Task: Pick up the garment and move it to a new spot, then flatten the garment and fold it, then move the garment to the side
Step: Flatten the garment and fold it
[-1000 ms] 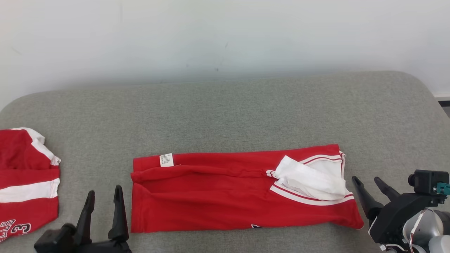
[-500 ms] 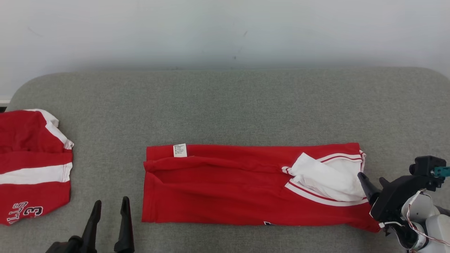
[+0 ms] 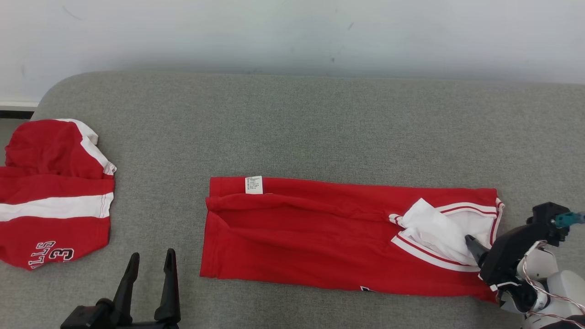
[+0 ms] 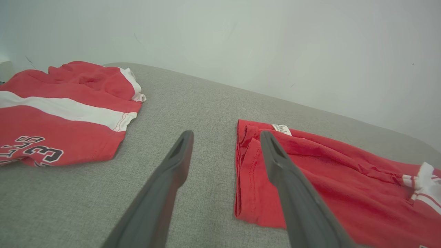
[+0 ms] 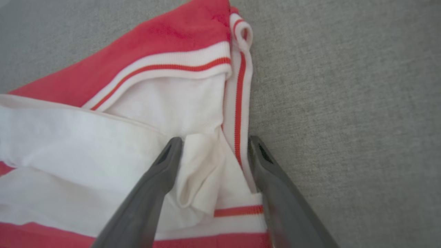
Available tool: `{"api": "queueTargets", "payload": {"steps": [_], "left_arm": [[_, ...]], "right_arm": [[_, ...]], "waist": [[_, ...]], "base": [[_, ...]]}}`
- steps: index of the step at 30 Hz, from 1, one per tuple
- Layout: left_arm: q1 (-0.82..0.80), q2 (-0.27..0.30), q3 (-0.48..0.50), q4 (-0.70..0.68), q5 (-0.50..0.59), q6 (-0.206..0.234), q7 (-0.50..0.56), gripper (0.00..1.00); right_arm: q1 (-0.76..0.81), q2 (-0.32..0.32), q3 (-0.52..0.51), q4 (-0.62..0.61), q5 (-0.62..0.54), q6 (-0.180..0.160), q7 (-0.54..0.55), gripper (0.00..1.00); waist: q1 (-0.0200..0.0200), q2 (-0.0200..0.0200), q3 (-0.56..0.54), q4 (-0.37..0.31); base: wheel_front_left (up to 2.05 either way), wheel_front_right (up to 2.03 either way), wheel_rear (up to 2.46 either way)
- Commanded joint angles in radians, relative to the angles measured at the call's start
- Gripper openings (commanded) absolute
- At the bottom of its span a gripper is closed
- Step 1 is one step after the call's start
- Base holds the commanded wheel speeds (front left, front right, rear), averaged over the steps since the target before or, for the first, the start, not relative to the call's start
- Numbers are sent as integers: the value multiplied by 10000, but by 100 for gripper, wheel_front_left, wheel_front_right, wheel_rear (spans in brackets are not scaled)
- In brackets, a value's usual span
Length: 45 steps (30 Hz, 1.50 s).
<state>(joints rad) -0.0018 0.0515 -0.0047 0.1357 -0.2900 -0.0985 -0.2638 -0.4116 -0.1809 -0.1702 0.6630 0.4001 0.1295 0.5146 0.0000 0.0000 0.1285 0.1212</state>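
Garments are counted at two, grippers at two. One red garment [image 3: 320, 237] is laid folded into a long band across the middle of the grey padded surface [image 3: 292, 128], with its length running left to right. A second red garment [image 3: 55, 205], crossed by a white stripe and printed with dark lettering, is bunched at the far left edge, well apart from the first.

The left gripper [image 3: 152, 254] is held open near the front edge, in the bare gap between the two garments and just beside the folded one's left hem; nothing is gripped. The right gripper [image 5: 214, 138] is also seen open, its fingers set on either side of a fold of white cloth [image 3: 434, 228] and the striped trim at the garment's right end; the jaws are not closed on it.

A small white label [image 3: 254, 184] is sewn at the far left corner. The surface is coarse-woven with rounded corners, and a pale wall [image 3: 292, 32] is seen behind it. The red cloth is soft and creased.
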Motion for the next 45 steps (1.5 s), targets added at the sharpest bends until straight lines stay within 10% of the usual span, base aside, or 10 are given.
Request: {"api": "queueTargets", "payload": {"steps": [1, 6, 23, 29, 45], "left_arm": [[-125, -15, 32, 9, 0, -54, -6, 100], [-38, -14, 127, -11, -15, -35, -5, 100], [108, -12, 123, 118, 19, -52, -6, 100], [52, -13, 214, 74, 71, -101, -5, 100], [106, -11, 359, 233, 20, -116, -7, 100]], "right_arm": [[218, 396, 342, 346, -53, 27, 319, 100], [180, 526, 768, 354, 86, 39, 99, 0], [140, -1398, -1506, 155, -2316, -4, -1318, 0], [204, -1086, -2373, -700, -3837, -1, -1435, 0], [633, 669, 2418, -2987, -2428, -1, -238, 0]], "waist": [[0, 0, 15, 19], [0, 0, -32, -85], [0, 0, -421, -549], [0, 0, -444, -696], [0, 0, -825, -744]], "base": [[0, 0, 0], [0, 0, 0], [0, 0, 0], [0, 0, 0], [0, 0, 0]]}}
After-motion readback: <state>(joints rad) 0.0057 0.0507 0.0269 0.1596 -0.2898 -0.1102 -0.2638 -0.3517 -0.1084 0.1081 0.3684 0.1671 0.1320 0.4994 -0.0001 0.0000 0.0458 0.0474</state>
